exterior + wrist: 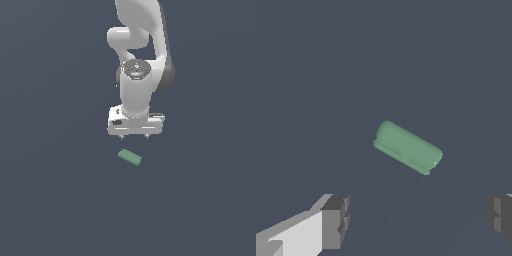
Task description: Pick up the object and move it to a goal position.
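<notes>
The object is a small flat green block [130, 157] with rounded edges, lying on the dark grey floor in the exterior view, turned at a slant. The white gripper [134, 137] hangs above and a little behind it, not touching it. Its fingers are spread wide and nothing is between them. In the wrist view the green block [408, 147] lies apart from the gripper [418, 220], whose two grey fingertips [336, 220] stand far apart at either side.
The white arm [137, 60] rises behind the gripper toward the top of the exterior view. The floor [50, 190] is a plain dark grey surface with no other objects in view.
</notes>
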You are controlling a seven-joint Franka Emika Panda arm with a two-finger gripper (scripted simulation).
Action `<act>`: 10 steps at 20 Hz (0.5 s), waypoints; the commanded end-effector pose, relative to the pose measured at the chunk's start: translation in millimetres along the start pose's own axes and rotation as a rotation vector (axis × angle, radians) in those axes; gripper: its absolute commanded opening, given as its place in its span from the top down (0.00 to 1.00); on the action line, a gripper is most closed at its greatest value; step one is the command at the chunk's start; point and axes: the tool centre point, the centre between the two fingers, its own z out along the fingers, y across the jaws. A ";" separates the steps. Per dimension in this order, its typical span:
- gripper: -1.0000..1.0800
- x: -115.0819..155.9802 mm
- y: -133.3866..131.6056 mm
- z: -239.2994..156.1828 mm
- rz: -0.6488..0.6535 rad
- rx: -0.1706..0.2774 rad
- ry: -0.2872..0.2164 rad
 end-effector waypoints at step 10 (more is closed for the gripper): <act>0.00 3.2 -8.7 -3.5 -0.033 0.000 0.012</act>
